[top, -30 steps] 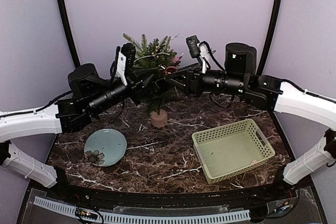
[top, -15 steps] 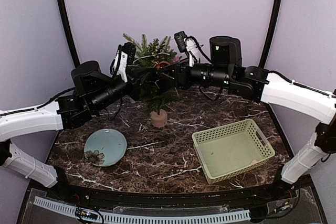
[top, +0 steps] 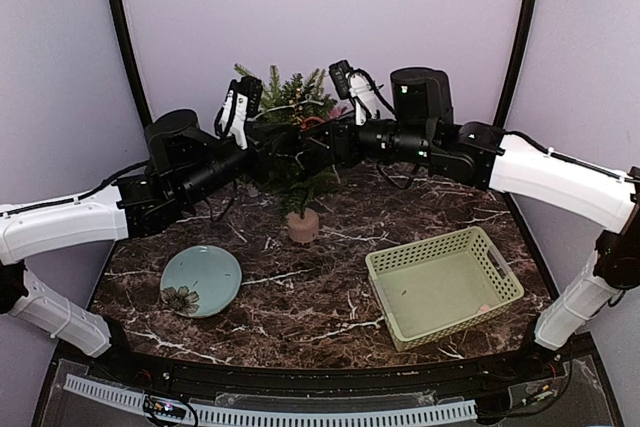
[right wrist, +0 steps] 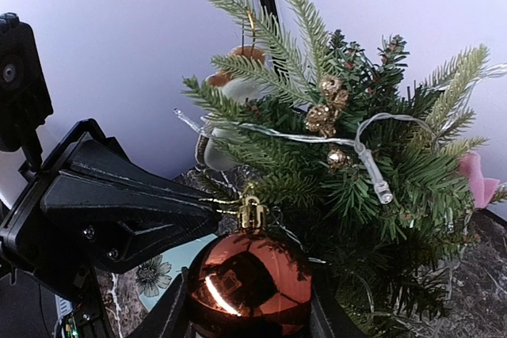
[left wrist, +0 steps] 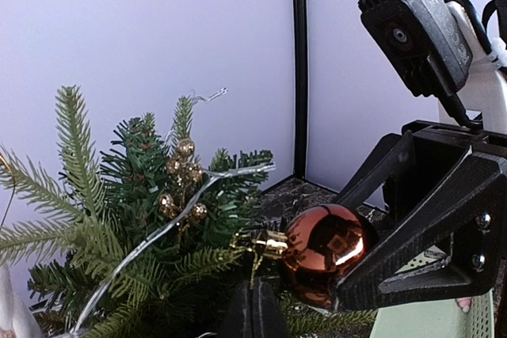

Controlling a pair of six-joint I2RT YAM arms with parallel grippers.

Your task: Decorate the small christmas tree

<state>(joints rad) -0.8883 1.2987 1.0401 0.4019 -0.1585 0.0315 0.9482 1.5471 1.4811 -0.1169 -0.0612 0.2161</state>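
At the back centre of the worktop (top: pixel 330 247): small christmas tree (top: pixel 292 107), upright in a pink pot (top: pixel 302 225), already carrying a clear light string (right wrist: pixel 372 168) and a gold berry cluster (right wrist: pixel 325 112).

Just in front of its branches: copper bauble (right wrist: pixel 248 282), clamped by the sides in the right tool (right wrist: pixel 248 310), gold cap (right wrist: pixel 252 215) sideways, towards the left tool.

Left tool (left wrist: pixel 253 312): closed narrow, tips at the thin gold hanger (right wrist: pixel 227 203) by the cap. Whether the hanger is truly pinched cannot be told.

Handling note: best to spread the hanger loop open and slip it over a firm outer twig clear of the light string. Let the bauble go only once the loop bears weight, so the light tree does not tip.

Further out: flowered plate (top: pixel 200 280), green basket (top: pixel 445 287).

Markings: no brand, label or lettering legible on any item.
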